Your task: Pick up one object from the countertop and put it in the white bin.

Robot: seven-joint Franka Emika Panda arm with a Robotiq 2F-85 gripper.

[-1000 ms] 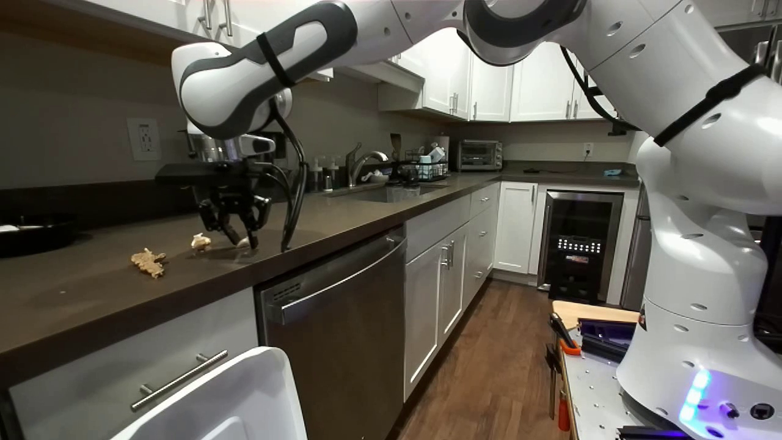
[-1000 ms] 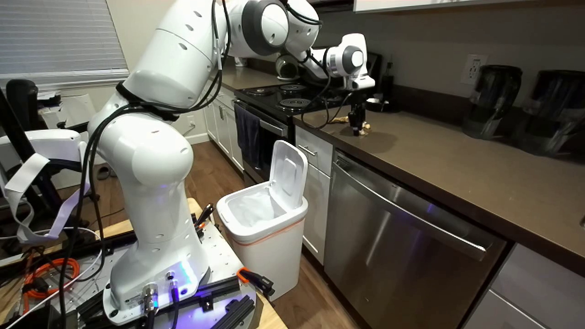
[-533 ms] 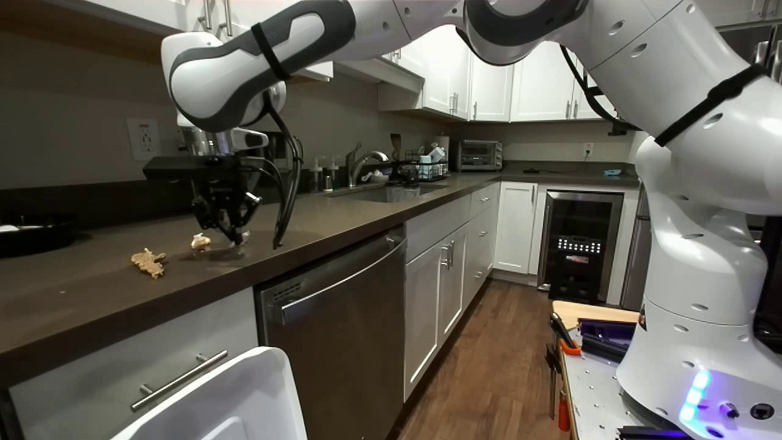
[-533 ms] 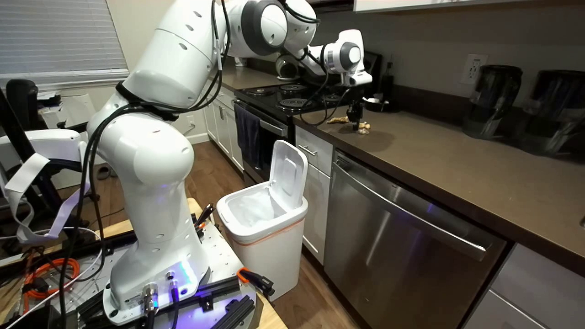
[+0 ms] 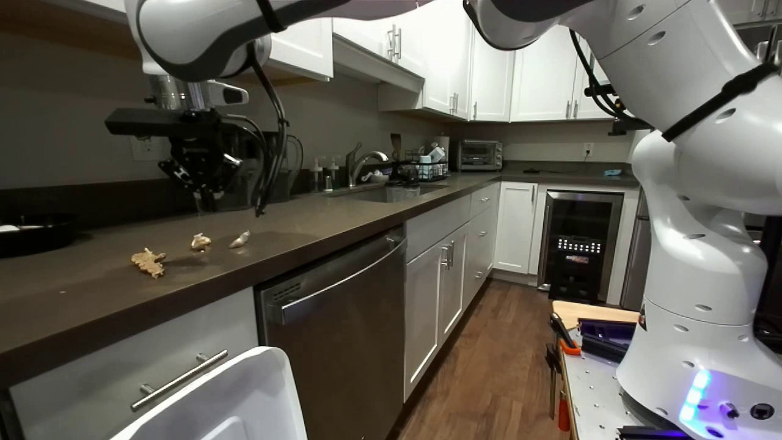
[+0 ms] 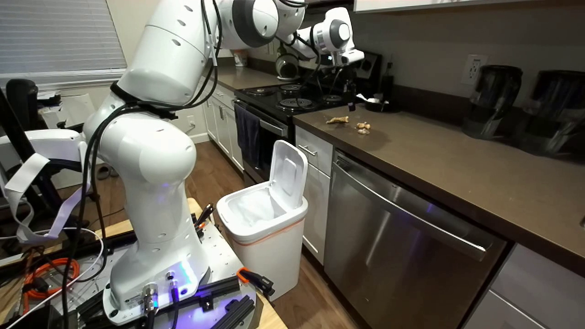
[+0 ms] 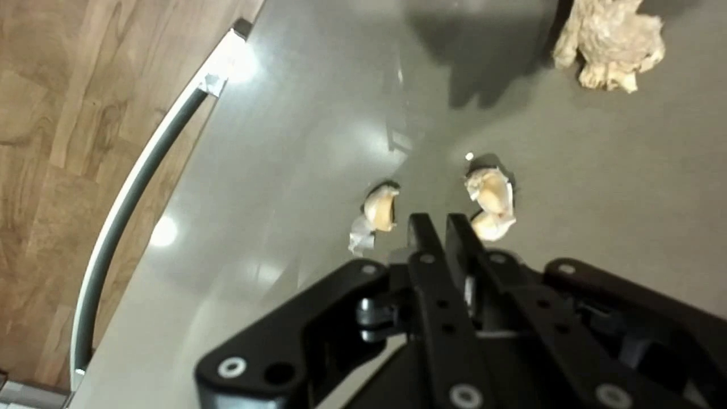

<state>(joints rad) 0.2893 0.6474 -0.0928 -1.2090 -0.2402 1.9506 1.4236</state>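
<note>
Currently the gripper (image 7: pixel 438 222), jaws narrow with a slim gap, hangs above the countertop (image 6: pixel 434 155), open air beneath, a garlic clove (image 7: pixel 381 209) lying near the front edge, the white bin (image 6: pixel 279 256) open below.

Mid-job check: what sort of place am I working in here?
Most likely a home kitchen: there's a black coil-burner stove, a silvery, flat-fronted steel dishwasher and a curved, shiny metal sink faucet.

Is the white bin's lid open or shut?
Open: in an exterior view, the lid stands raised at the edge of the white bin, leaving the whitish liner inside visible.
</note>
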